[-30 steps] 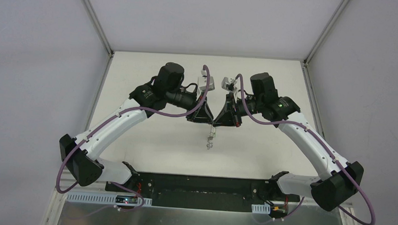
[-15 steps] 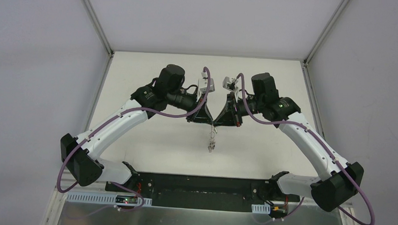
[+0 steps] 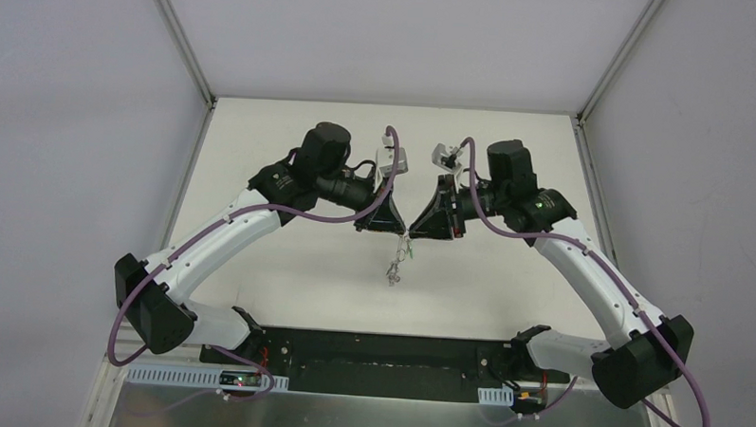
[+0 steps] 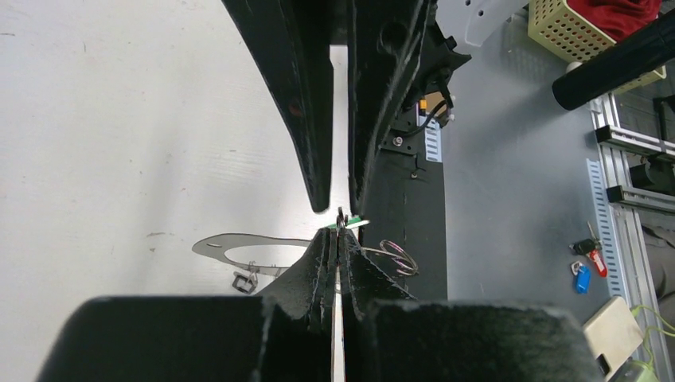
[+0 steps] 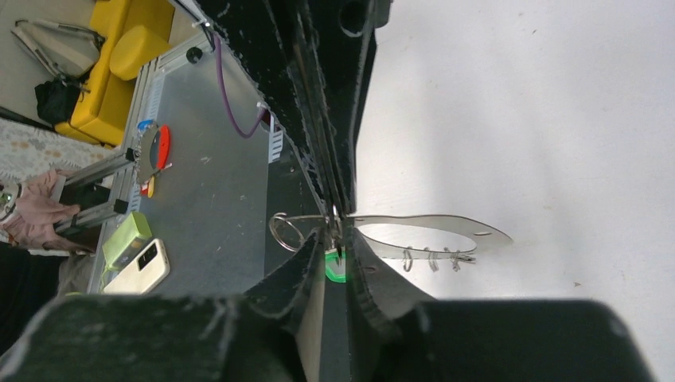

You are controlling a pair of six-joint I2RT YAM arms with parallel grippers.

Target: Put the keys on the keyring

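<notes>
Plainly, you have one key (image 5: 336, 269). Its green head hangs just below the fingertips of your right gripper (image 3: 413, 233), above the middle of the white table (image 3: 287, 267). One keyring (image 3: 394, 266) dangles just near of it, with small silver bits along the loop. Its wire is clamped in your left gripper (image 3: 400, 231), whose fingers are pressed tight. The two grippers meet tip to tip; you cannot tell whether the key has caught the wire. Pale walls box in the table left, right and far. Purple cables (image 3: 394, 152) loop off both arms. A black base plate (image 3: 379, 351) lies along the near edge.
</notes>
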